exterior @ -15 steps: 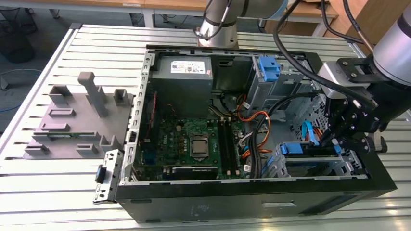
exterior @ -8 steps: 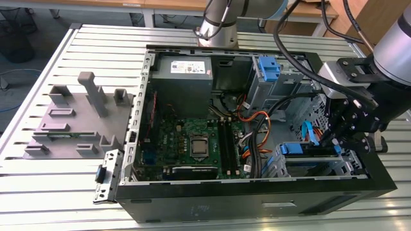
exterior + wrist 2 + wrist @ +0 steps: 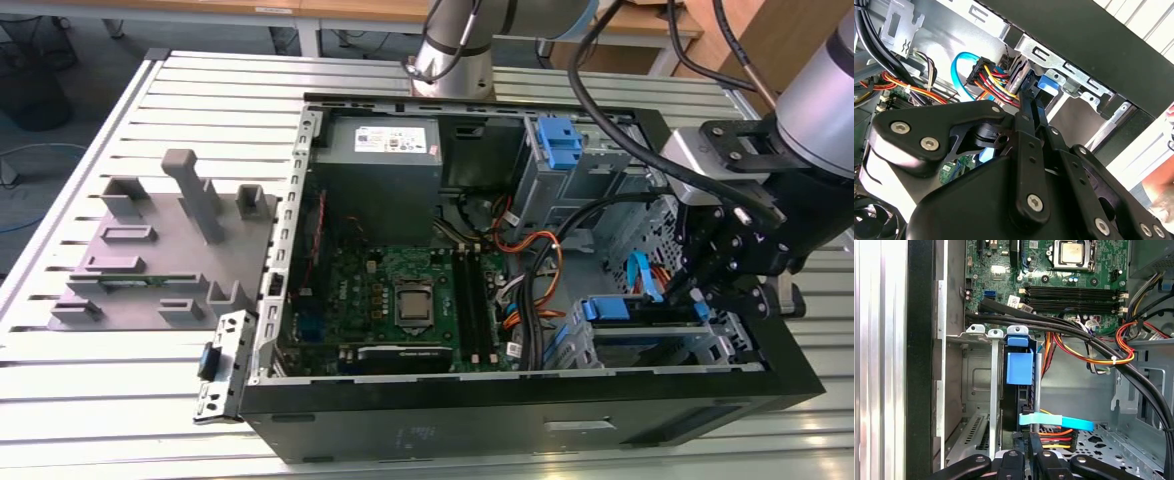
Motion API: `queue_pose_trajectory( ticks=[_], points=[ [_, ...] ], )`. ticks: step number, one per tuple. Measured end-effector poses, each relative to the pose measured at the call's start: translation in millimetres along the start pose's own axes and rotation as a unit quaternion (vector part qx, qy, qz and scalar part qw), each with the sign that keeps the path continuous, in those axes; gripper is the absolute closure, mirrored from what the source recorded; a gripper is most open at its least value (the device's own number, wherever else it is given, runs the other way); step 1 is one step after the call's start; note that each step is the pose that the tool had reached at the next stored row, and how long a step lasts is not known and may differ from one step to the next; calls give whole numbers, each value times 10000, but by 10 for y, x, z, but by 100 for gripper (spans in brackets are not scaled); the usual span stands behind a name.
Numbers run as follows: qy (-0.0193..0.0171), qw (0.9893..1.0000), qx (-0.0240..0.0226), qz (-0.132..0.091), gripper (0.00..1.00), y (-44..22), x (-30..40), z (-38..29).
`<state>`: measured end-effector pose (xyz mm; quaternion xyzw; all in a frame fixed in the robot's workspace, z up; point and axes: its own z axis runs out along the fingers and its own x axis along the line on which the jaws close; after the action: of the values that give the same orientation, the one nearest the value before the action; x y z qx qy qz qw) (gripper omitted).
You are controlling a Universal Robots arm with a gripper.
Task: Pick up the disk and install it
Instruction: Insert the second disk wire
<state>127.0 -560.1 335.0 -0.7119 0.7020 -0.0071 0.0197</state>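
In the drive bay at the open computer case's [image 3: 534, 400] front corner, toward the exterior view's right, the disk [image 3: 1015, 390] stands on edge in its slot, dark body showing below the blue carrier [image 3: 1019, 367] tab. It looks like a rigid, fairly dense block with smooth metal faces that could slip; the plastic carrier is the softer, more breakable part, so the flat sides or the carrier's edges seem the sound places to hold. In the first wrist view the gripper [image 3: 1028, 456] sits just at the disk's exposed end, fingers drawn close together in line with its edge; whether they pinch it I cannot tell. A flat light-blue data cable [image 3: 1056, 421] crosses just beside the fingertips, with a power connector's [image 3: 985, 75] coloured wires and the motherboard [image 3: 400, 295] beyond.
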Motion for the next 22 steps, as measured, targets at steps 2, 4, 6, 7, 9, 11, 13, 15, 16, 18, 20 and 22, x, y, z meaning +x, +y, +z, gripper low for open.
queue_pose_trajectory(
  ticks=[2, 4, 6, 7, 9, 11, 13, 15, 16, 18, 20, 22],
  points=[
    [0, 10000, 0, 5, 84, 0, 0, 0],
    [0, 10000, 0, 10, 84, 0, 0, 0],
    [0, 10000, 0, 13, 84, 0, 0, -1],
    [0, 10000, 0, 14, 84, 0, 0, -1],
    [0, 10000, 0, 17, 84, 0, 0, -2],
    [2, 10000, 0, 20, 84, 0, 1, -11],
    [0, 10000, 0, 22, 84, -1, 0, -11],
    [-1, 10000, 0, 25, 84, 0, 1, -11],
    [1, 10000, 1, 28, 84, 0, 6, -12],
    [0, 10000, 1, 33, 84, 0, 15, -11],
    [0, 10000, 1, 39, 84, 0, 16, -10],
    [1, 10000, 1, 40, 84, 0, 18, 3]
  ],
)
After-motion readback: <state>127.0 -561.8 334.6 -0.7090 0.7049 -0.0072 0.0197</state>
